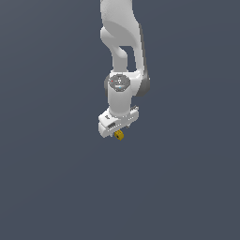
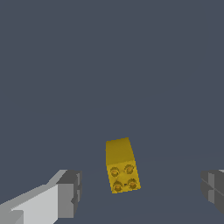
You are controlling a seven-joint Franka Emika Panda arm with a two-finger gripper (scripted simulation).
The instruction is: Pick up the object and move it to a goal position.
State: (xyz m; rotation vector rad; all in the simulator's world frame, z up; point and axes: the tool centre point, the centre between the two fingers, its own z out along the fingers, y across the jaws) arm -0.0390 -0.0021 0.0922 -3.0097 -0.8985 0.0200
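The object, a small mustard-yellow block (image 2: pixel 122 168) with studs on one face, lies on the dark grey floor. In the wrist view it sits between my two fingers, closer to one grey fingertip (image 2: pixel 70 192) than to the other (image 2: pixel 212 188), and touches neither. My gripper (image 2: pixel 142 191) is open wide. In the exterior view the white gripper (image 1: pixel 117 129) hangs straight down over the object (image 1: pixel 119 135), which peeks out just under the hand. The fingers themselves are hard to make out there.
A plain dark grey floor (image 1: pixel 56 187) spreads all around. The white arm (image 1: pixel 123 56) rises from the gripper toward the top of the exterior view. No goal marker shows.
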